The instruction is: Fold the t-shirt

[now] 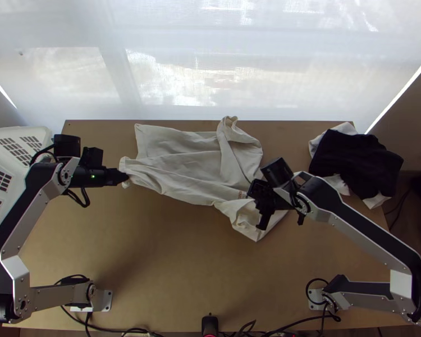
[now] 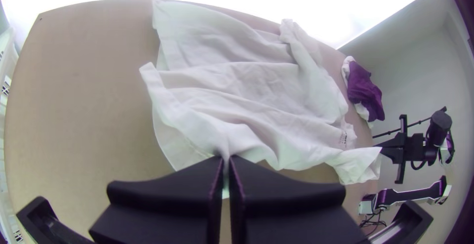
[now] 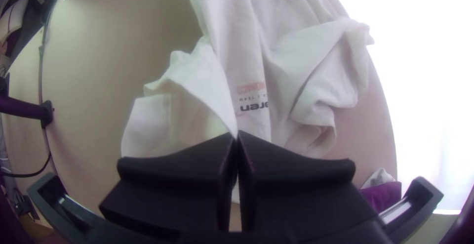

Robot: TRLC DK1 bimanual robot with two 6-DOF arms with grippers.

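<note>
The left gripper [image 2: 225,159] and right gripper [image 3: 236,135] each clench the near side of the cream printed t-shirt [image 1: 182,163], which sits rumpled over the wooden table's [image 1: 154,253] far half, so seemingly all the neat folding remains.

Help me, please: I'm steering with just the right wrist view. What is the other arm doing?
Observer: The left arm has its jaws shut on a pinched, bunched bit of the shirt.
Operator: Oh! And where does the shirt reach, on the far side over there?
Observer: A loose corner of it lies by the far edge of the table, further in than the pinched bit.
Operator: Is anything standing beyond that arm?
Observer: Yes, a white basket with slots in it, at the table's left side.
</note>
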